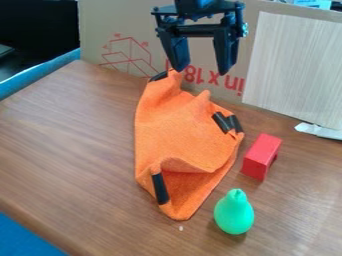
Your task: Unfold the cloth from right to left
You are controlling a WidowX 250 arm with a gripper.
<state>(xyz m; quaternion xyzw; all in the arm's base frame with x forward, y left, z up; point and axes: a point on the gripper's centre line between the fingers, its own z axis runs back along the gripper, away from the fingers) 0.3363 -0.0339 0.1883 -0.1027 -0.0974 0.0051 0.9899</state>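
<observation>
Open Pincer Hangs Over Folded Orange Cloth

The orange cloth (177, 127) lies crumpled and part folded across the middle of the desk (73, 135), running from the far side to a near point. Two black strips (228, 122) sit side by side on its right edge, another (160, 189) marks its near left side, and a fourth shows at the far left corner. Toward the near end a fold bulges up over a flatter layer.

The pincer (202, 71) is released, its fingers spread wide above the far end of the cloth, holding nothing. To the right of the cloth stands a red block (261, 156); a green pear-shaped toy (234, 212) is nearer, just beside the near end.

The step in hand looks to be lining up for a grasp, with the unfolding itself yet to be done. The next move likely calls for lowering onto the paired strips at the right, pinching only the upper layer, then lifting it and drawing it left. Taking both layers would probably drag the whole cloth.
</observation>
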